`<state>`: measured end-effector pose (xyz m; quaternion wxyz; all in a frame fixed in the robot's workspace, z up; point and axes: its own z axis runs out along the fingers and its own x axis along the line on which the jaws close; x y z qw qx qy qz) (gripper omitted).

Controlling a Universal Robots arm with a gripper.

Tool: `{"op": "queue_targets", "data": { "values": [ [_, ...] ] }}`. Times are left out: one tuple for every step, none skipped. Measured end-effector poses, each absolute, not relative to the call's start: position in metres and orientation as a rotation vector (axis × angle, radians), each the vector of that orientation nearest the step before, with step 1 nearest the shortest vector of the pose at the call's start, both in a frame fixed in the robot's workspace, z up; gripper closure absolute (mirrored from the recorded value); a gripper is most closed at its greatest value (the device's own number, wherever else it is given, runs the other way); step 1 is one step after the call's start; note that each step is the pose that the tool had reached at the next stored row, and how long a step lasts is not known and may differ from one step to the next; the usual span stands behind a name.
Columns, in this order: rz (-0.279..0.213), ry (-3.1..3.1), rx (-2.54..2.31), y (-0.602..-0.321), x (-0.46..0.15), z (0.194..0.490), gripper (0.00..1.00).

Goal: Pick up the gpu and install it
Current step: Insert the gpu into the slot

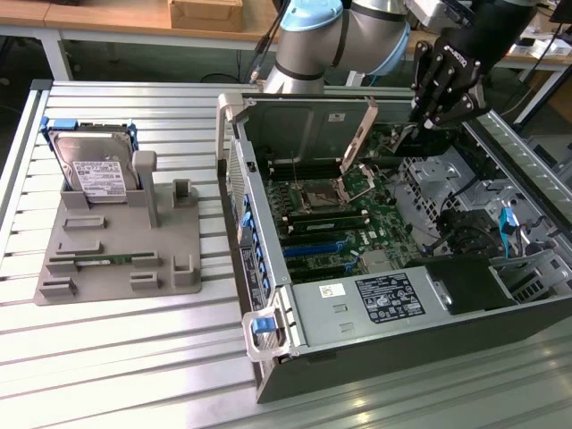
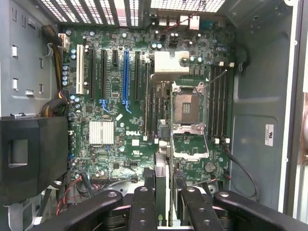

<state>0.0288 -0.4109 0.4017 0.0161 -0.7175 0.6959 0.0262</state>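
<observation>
Currently, the gripper (image 1: 435,107) is hovering in the upper right of the exterior view, over the open computer case (image 1: 304,375), pinching the gpu (image 2: 162,175) between its fingers (image 2: 144,207). The card is hanging edge-on above the motherboard (image 2: 120,139), probably so that its connector edge is facing the expansion slots (image 2: 126,77). The hard drive (image 1: 94,170) is standing in the grey holder (image 1: 107,241) at left.

I see a hard drive (image 1: 94,174) upright in a grey holder (image 1: 116,255), beside the open computer case (image 1: 313,349) and motherboard (image 2: 113,89).
</observation>
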Motion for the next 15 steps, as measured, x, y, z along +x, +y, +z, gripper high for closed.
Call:
{"op": "queue_targets", "data": {
  "values": [
    [0.082,2.164,-2.231,-0.411,0.029,0.401,0.74],
    [0.082,2.164,-2.231,-0.411,0.029,0.4,0.74],
    [0.082,2.164,-2.231,-0.412,0.029,0.399,0.74],
    [0.082,2.164,-2.231,-0.412,0.029,0.398,0.74],
    [0.082,2.164,-2.231,-0.412,0.029,0.396,0.74],
    [0.082,2.164,-2.231,-0.412,0.028,0.395,0.74],
    [0.082,2.164,-2.231,-0.413,0.028,0.395,0.74],
    [0.082,2.164,-2.231,-0.413,0.028,0.394,0.74],
    [0.082,2.164,-2.231,-0.413,0.028,0.393,0.74],
    [0.082,2.164,-2.231,-0.414,0.028,0.393,0.74],
    [0.082,2.164,-2.231,-0.414,0.028,0.392,0.74],
    [0.082,2.164,-2.231,-0.414,0.028,0.391,0.74],
    [0.082,2.163,-2.231,-0.415,0.028,0.39,0.74],
    [0.082,2.163,-2.231,-0.415,0.028,0.389,0.74],
    [0.083,2.163,-2.231,-0.416,0.027,0.388,0.74]
  ]
}}
